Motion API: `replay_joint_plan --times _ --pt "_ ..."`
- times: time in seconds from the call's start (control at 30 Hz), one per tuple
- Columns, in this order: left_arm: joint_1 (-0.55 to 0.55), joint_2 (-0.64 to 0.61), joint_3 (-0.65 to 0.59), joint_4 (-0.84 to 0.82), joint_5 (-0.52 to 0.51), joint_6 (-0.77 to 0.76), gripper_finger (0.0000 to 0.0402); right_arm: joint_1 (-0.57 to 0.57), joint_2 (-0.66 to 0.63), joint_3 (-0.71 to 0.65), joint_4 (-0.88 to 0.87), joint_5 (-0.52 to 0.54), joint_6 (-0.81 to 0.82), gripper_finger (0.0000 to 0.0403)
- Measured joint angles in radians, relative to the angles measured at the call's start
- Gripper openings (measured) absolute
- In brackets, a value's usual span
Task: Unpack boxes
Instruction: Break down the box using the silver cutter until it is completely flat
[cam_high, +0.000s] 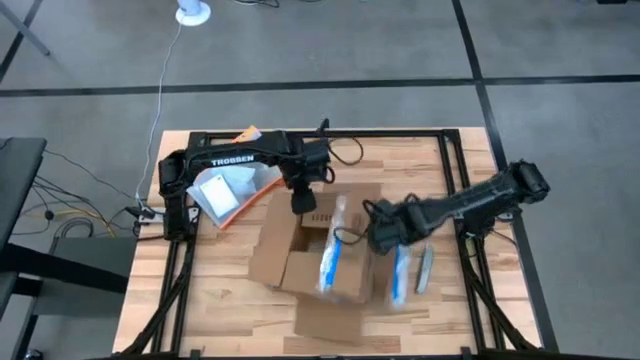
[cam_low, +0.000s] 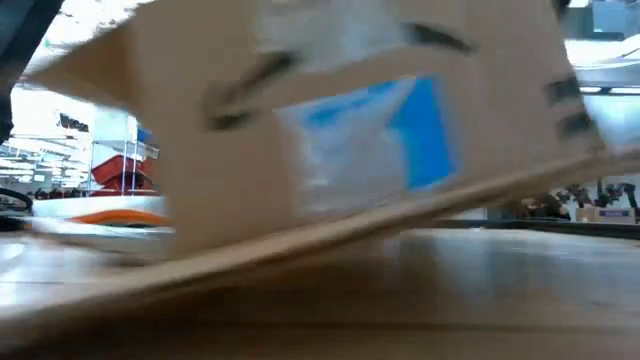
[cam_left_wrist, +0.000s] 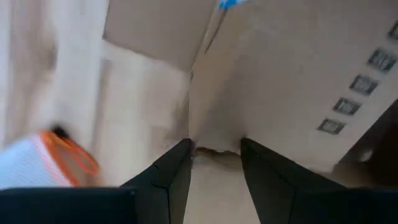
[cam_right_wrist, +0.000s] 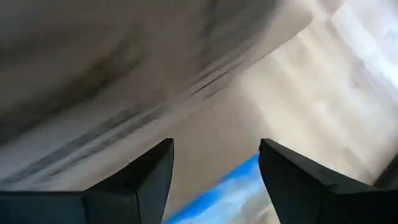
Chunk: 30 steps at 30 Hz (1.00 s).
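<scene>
Sat mid-table, the brown box (cam_high: 318, 250), flaps thrown open and mouth up, tilted off the wood at its near edge in the low view, so probably being tipped or lifted. Lay directly under and in front of the left gripper (cam_high: 303, 203), which hung at the box's far wall. Showed, from the left wrist view, the two dark fingers (cam_left_wrist: 174, 180) spread with a gap between them, straddling the cardboard edge rather than pinching it; contact there not certain.

Reached in from the other side, the right gripper (cam_high: 378, 232), at the box's right wall. Stood apart in the right wrist view, its fingers (cam_right_wrist: 149, 180), with cardboard and a streak of blue between and beyond them; gripping nothing that could be made out.

Leaned out of the box mouth, a blue-and-clear packet (cam_high: 331, 258), close beside the right gripper. Rested on the table beyond the right gripper, a second blue packet (cam_high: 401, 274) and a grey strip (cam_high: 424, 270).

Ran roughly away from the left gripper toward the table's near edge, the box's long axis, skewed a little. Judged nearer the leaning packet: the right arm.
</scene>
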Motion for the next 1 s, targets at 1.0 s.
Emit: replay_joint_plan --times 1.0 --pt "-0.294 -0.039 0.028 0.199 -0.138 0.132 0.0127 0.286 -0.105 -0.187 0.221 -0.047 0.241 0.0217"
